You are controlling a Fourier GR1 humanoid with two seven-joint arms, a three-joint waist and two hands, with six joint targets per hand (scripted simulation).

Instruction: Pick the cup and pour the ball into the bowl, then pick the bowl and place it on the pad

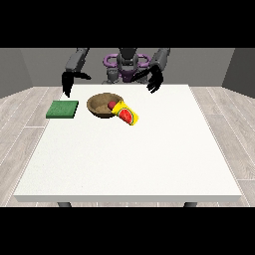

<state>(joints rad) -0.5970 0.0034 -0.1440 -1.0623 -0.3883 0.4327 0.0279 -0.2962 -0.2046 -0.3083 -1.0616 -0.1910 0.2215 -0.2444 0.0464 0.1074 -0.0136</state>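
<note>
So the hand at the view's right (155, 82) hangs over the far edge of the bench (149, 159), fingers drooping relaxed and holding nothing. Same for the hand at the view's left (66, 82), above the green pad (63, 109) in the upper left.

The yellow cup (127, 114) lies tipped on its side, touching the bowl (101, 106); its long axis runs from upper left to lower right, its mouth toward the bowl. Something red (112, 105) sits in the bowl, likely the ball.

Risk I'd guess: lifting the bowl could nudge the leaning cup and send it rolling, or tilt the bowl and spill the ball.
</note>
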